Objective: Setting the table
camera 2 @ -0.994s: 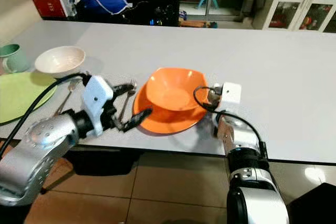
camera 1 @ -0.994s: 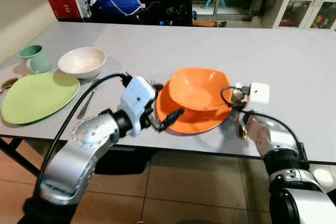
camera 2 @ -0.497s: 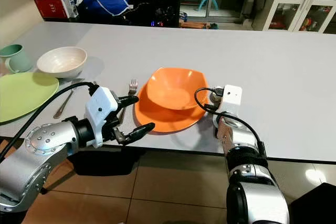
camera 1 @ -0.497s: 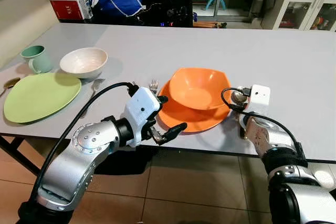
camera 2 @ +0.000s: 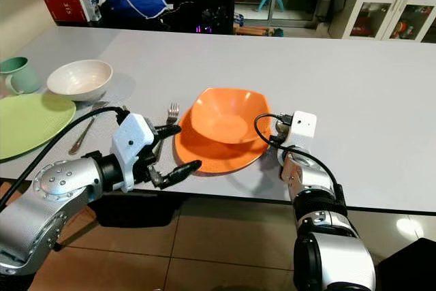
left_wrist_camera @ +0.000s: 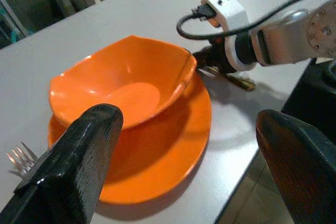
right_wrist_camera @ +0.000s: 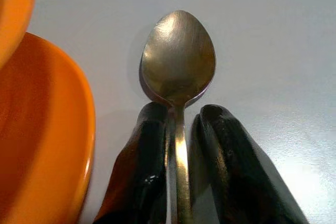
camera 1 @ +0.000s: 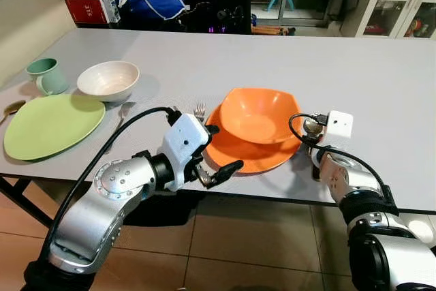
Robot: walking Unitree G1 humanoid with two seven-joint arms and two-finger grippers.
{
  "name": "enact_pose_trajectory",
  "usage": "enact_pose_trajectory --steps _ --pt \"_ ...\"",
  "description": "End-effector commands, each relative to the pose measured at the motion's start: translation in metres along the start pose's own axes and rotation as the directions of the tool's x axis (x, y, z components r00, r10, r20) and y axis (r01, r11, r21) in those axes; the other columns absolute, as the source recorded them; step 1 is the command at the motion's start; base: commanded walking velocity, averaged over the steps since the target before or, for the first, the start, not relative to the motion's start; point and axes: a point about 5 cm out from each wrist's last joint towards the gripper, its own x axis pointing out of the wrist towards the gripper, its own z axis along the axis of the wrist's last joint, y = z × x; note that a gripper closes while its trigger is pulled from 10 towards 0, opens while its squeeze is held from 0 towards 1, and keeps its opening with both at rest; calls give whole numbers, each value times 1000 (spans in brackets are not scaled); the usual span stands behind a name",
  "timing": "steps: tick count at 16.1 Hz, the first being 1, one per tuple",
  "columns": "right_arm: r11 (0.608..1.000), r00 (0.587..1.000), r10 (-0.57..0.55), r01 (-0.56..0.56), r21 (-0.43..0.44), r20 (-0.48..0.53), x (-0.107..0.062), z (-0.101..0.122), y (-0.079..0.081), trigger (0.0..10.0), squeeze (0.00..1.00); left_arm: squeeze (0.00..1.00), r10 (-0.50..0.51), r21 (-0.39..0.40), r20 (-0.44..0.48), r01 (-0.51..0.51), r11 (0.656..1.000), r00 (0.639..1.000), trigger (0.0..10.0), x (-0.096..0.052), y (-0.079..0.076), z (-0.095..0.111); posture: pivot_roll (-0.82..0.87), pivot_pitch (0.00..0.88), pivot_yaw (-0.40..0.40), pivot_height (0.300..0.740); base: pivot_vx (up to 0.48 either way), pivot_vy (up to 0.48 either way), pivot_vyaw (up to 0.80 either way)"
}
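We record a grey table [camera 1: 354, 80] laid with the following items.

Orange plate [camera 1: 255, 158]: near the front edge, carrying an orange bowl [camera 1: 259, 115] that sits on it.

Fork [camera 2: 170, 115]: on the table just to the left of the orange plate, tines pointing away from us.

Spoon [right_wrist_camera: 177, 72]: brass-coloured, lying on the table just to the right of the orange plate, bowl end pointing away from the wrist. Our right gripper [right_wrist_camera: 181, 129] has its two black fingers [right_wrist_camera: 223, 150] closed about the spoon's handle, one on each side, with the spoon resting on the tabletop.

Left gripper [camera 1: 219, 151]: hanging at the front edge of the table by the orange plate's left rim. Its fingers [left_wrist_camera: 79, 166] are spread wide and grasp nothing; in the left wrist view the orange bowl and plate lie between them, further off.

Green plate [camera 1: 51, 124]: at the far left of the table, well apart from the orange set.

White bowl [camera 1: 107, 80]: just behind the green plate.

Green mug [camera 1: 46, 74]: beside the white bowl, to its left.

Second fork [camera 1: 121, 115]: between the green plate and the orange set, partly hidden by our left arm's cable.

Second spoon [camera 1: 13, 108]: at the green plate's left edge; we see its bowl end at the picture's edge.
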Motion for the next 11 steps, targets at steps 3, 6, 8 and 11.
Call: enact_pose_trajectory --steps 3,6,8,11 --pt "998 988 -10 1 58 152 -6 39 -1 10000 0 0 130 32 67 -132 991 989 10000 4 14 12 -9 0 45 740 0 0 0" --pt "999 972 -21 10 50 236 -20 55 -4 10000 0 0 206 36 55 -208 977 977 10000 9 20 10 -22 0 52 740 0 0 0" --pt "1000 950 -8 11 -8 313 -36 70 0 10000 0 0 355 28 68 -357 934 933 10000 12 33 11 -20 0 49 740 0 0 0" --pt "996 884 74 -86 5 461 -71 91 19 10000 0 0 550 -19 26 -550 835 835 10000 7 50 4 -18 0 43 740 0 0 0"
